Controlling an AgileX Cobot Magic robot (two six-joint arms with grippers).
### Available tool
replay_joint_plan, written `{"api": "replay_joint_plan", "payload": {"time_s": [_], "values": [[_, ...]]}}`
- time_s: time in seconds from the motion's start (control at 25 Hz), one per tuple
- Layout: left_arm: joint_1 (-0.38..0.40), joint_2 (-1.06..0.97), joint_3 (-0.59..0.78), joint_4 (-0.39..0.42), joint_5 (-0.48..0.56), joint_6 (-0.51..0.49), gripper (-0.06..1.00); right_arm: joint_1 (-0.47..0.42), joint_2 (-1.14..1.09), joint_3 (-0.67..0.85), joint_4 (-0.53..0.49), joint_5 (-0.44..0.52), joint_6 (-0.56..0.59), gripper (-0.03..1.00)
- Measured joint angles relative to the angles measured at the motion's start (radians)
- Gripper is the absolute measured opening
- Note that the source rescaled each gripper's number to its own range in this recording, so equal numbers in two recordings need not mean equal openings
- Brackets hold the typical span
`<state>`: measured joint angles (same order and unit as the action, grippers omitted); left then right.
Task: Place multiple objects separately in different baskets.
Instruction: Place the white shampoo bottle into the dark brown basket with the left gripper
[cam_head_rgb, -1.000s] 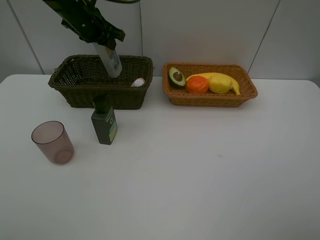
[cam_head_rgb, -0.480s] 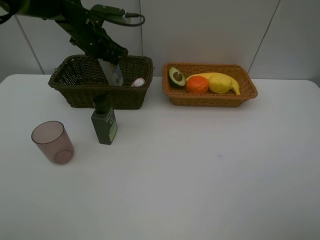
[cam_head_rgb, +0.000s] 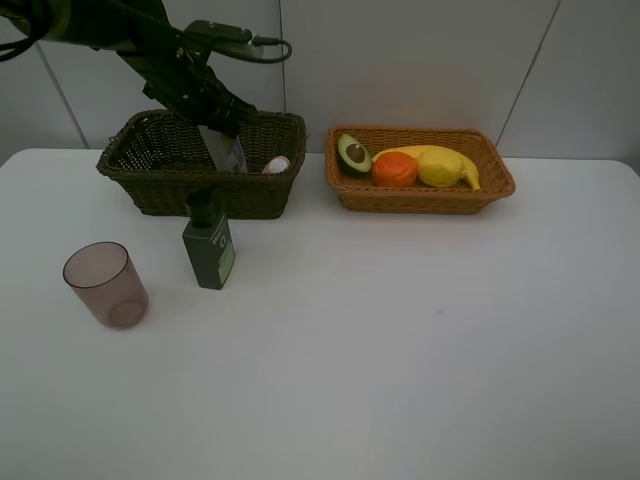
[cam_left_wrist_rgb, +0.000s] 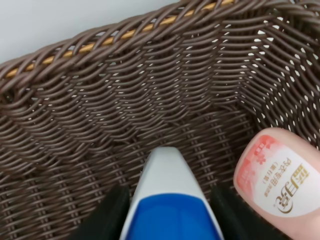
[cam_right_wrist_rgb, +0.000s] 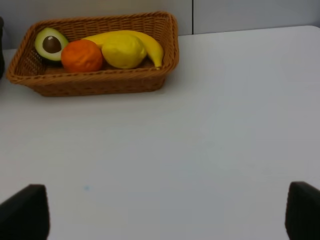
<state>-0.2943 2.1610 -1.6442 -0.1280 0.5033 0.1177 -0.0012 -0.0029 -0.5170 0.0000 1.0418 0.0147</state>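
Note:
My left gripper (cam_head_rgb: 220, 125) is shut on the white blue-capped bottle (cam_head_rgb: 227, 152) and holds it tilted, low inside the dark olive-brown basket (cam_head_rgb: 150, 190). In the left wrist view the bottle (cam_left_wrist_rgb: 167, 200) sits between the dark fingers (cam_left_wrist_rgb: 107, 215), beside the pink white-labelled bottle (cam_left_wrist_rgb: 280, 180) that lies in the basket (cam_left_wrist_rgb: 150, 100). The pink bottle's white label (cam_head_rgb: 277, 165) shows at the basket's right end. The dark green square bottle (cam_head_rgb: 208, 242) and the mauve cup (cam_head_rgb: 105, 285) stand on the table. My right gripper (cam_right_wrist_rgb: 162, 215) is open over bare table.
The orange-tan basket (cam_head_rgb: 420, 198) at the back right holds the avocado half (cam_head_rgb: 353, 153), orange (cam_head_rgb: 394, 168), lemon (cam_head_rgb: 438, 167) and banana (cam_head_rgb: 467, 170). The green bottle stands just in front of the dark basket. A white wall rises behind both baskets.
My left gripper has come down with the white bottle, from above the dark basket's rim to deep inside it. The right arm's view gives no sign of motion.

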Motion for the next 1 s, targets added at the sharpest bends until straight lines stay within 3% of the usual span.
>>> {"api": "replay_joint_plan", "payload": {"time_s": [0.72,0.76,0.88,1.0], "values": [[0.0,0.0,0.0,-0.003,0.0,0.018,0.43,0.0,0.0,0.0,0.0,0.0,0.0,1.0],[0.0,0.0,0.0,-0.003,0.0,0.022,0.47,0.0,0.0,0.0,0.0,0.0,0.0,1.0],[0.0,0.0,-0.002,-0.003,0.0,0.027,0.73,0.0,0.0,0.0,0.0,0.0,0.0,1.0],[0.0,0.0,-0.002,-0.003,0.0,0.029,0.86,0.0,0.0,0.0,0.0,0.0,0.0,1.0]]}}
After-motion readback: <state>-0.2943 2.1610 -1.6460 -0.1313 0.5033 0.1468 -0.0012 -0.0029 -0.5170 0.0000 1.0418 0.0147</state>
